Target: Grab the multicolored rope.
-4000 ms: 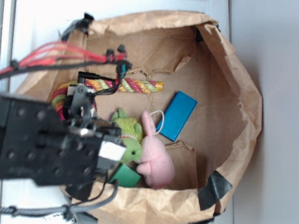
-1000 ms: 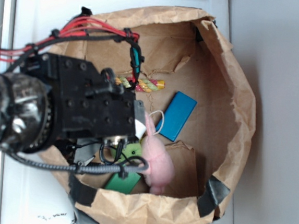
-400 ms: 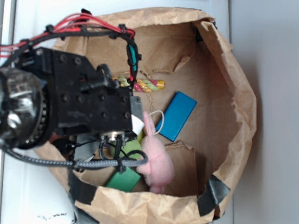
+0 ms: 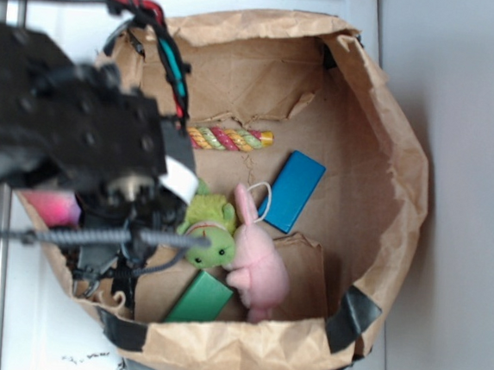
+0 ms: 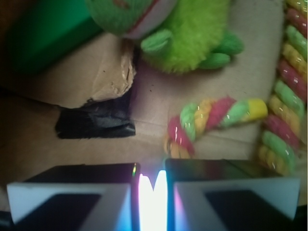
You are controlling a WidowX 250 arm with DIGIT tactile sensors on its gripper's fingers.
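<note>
The multicolored rope (image 4: 229, 138) lies on the floor of the paper bag, its straight end pointing right; its left part is hidden under my arm (image 4: 77, 144). In the wrist view the rope's hooked end (image 5: 211, 118) curls just beyond my fingertips, and its long strand runs down the right edge. My gripper (image 5: 153, 192) fills the bottom of the wrist view. Its two fingers (image 5: 72, 192) stand almost together, with only a thin bright slit between them and nothing visible in it. The rope rests on the cardboard. In the exterior view my fingers are hidden under the arm.
A green plush toy (image 4: 208, 234) and a pink plush bunny (image 4: 258, 255) lie mid-bag. A blue block (image 4: 291, 191) and a green block (image 4: 204, 298) lie nearby. The crumpled bag wall (image 4: 396, 163) rings everything. Black tape (image 5: 96, 126) sits on the floor left of the hook.
My arm has swung left and toward the camera, uncovering the green plush and more of the rope's straight end. The rope and the toys lie where they were.
</note>
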